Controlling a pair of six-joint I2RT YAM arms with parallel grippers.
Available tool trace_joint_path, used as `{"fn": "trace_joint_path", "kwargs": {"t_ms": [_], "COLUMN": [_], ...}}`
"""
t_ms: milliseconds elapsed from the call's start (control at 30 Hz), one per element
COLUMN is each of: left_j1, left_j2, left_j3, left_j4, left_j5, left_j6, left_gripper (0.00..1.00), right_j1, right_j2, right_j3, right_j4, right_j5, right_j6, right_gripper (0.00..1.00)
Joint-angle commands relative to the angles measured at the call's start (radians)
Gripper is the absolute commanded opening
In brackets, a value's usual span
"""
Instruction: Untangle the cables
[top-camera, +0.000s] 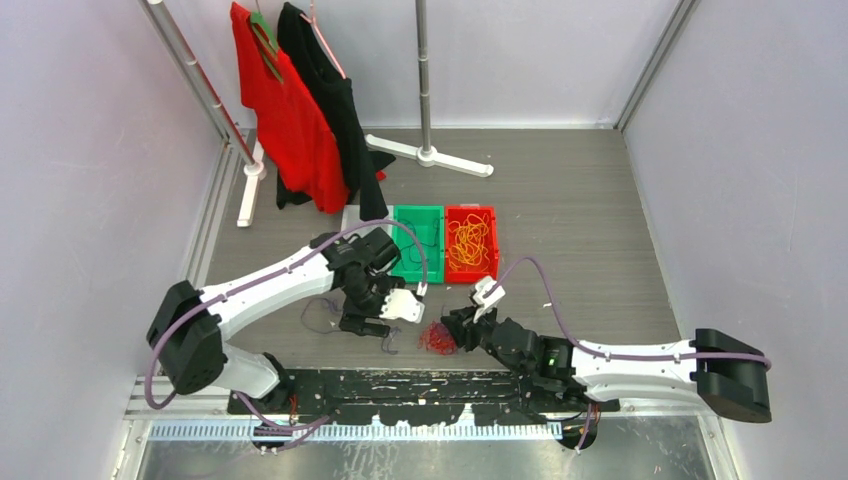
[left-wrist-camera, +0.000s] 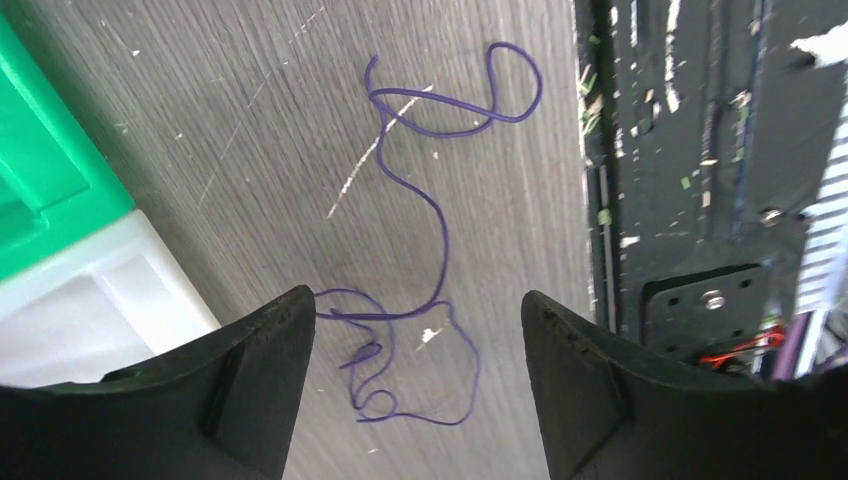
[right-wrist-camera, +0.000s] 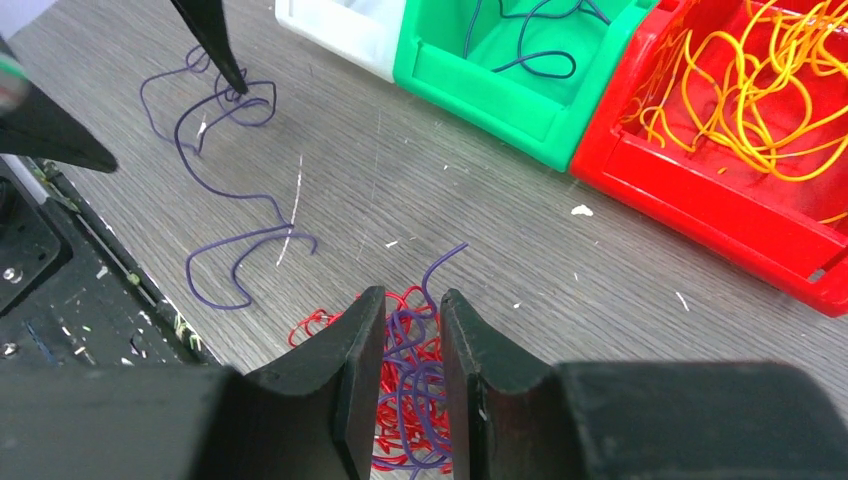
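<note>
We find the left pincer (left-wrist-camera: 418, 300) spread wide above a loose purple cable (left-wrist-camera: 440, 230) on the counter (top-camera: 580, 220), at 8 o'clock from the green bin (right-wrist-camera: 480, 90). The right pincer (right-wrist-camera: 412, 300) is narrowed about the red-and-purple wad (right-wrist-camera: 412, 390), at 7 o'clock from the red bin (right-wrist-camera: 700, 210). Whether it actually grips, we cannot tell. Orange cables (right-wrist-camera: 745, 90) lie in the red bin.

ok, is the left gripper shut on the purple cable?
No, the left gripper is wide open above the loose purple cable, which lies flat on the table.
</note>
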Motion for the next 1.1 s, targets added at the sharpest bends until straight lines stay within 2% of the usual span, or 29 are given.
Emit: {"fn": "trace_joint_path", "kwargs": {"t_ms": [0, 133, 333, 400, 467, 567, 733, 867, 1067], "left_j1": [-0.024, -0.043, -0.044, -0.045, -0.044, -0.045, -0.045, -0.045, -0.046], "left_j2": [0.039, 0.089, 0.086, 0.058, 0.037, 0.023, 0.065, 0.092, 0.137], "left_j3": [-0.004, -0.02, -0.038, -0.026, 0.01, 0.152, 0.55, 0.73, 0.822], "left_j4": [0.056, 0.081, 0.069, 0.031, -0.024, -0.159, -0.308, -0.271, -0.124], "left_j5": [-0.065, -0.078, -0.142, -0.148, -0.152, -0.13, -0.11, -0.129, -0.188], "left_j6": [0.125, 0.13, 0.152, 0.156, 0.144, 0.138, 0.022, -0.051, -0.089], "left_gripper": [0.74, 0.64, 0.23, 0.11, 0.04, 0.0, 0.0, 0.0, 0.0], "right_j1": [0.004, 0.004, 0.004, 0.004, 0.004, 0.004, 0.004, 0.003, 0.003], "right_j2": [-0.056, -0.114, -0.245, -0.282, -0.312, -0.337, -0.363, -0.377, -0.393], "right_j3": [0.019, 0.024, 0.027, 0.029, 0.032, 0.042, 0.054, 0.056, 0.066], "right_j4": [-0.016, -0.061, -0.141, -0.158, -0.17, -0.184, -0.2, -0.197, -0.223], "right_j5": [0.037, 0.057, 0.114, 0.141, 0.161, 0.184, 0.213, 0.226, 0.235], "right_j6": [0.011, 0.014, 0.019, 0.008, -0.007, -0.029, -0.05, -0.051, -0.042], "right_gripper": [0.33, 0.32, 0.31, 0.29, 0.28, 0.25, 0.24, 0.23, 0.22]}}
